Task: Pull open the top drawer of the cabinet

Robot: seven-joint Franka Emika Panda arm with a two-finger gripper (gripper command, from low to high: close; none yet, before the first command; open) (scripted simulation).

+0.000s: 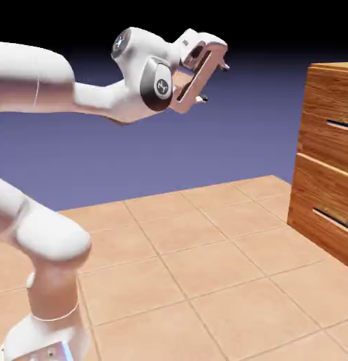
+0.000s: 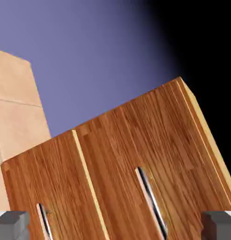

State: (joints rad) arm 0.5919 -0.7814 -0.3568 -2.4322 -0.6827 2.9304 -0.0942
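Claw (image 2: 115,226) nearest, tips spread wide, nothing between them. Beyond, cabinet (image 2: 112,168) tilted in hand view; top drawer (image 2: 140,154) shut, above lower drawer (image 2: 47,187), well apart from claw in exterior view.

Your robot's arm (image 1: 53,236) is glossy white, with smooth, rounded casings and thin seam lines ringing its tubes. Near the wrist you have a dark round cap (image 1: 162,86) bearing a pale marking (too small to read), plus a smaller grey disc (image 1: 121,43). Your hand (image 1: 205,84) has a pale, slanted, elongated body and small dark tips; the hand view shows you blocky grey fingertips (image 2: 11,226).
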